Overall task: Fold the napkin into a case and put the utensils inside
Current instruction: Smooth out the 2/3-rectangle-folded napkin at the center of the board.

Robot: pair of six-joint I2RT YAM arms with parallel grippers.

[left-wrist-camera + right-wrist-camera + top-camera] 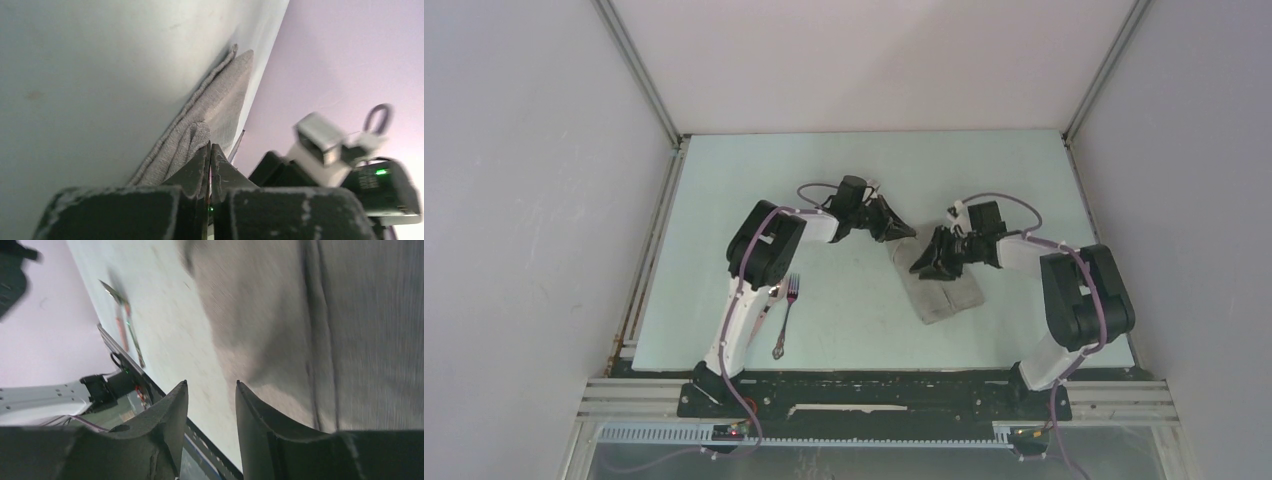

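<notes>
The grey napkin [944, 287] lies as a narrow oblong case on the table, right of centre. My left gripper [908, 232] is at its far corner. In the left wrist view its jaws [210, 146] are shut, and a fold of the napkin [220, 105] bunches up to the tips. My right gripper [927, 268] hovers over the case's near-left part, open, with nothing between its fingers [211, 382]; the napkin [350, 330] fills the middle and right of that view. The fork [786, 312] lies by the left arm, and the spoon [766, 306] beside it is mostly hidden under the arm. Both show blurred in the right wrist view, spoon [120, 330] and fork [134, 342].
The pale green table [984, 180] is walled by white panels on three sides, with metal rails along its left and right edges. The black base bar [874, 392] holding both arms runs along the near edge.
</notes>
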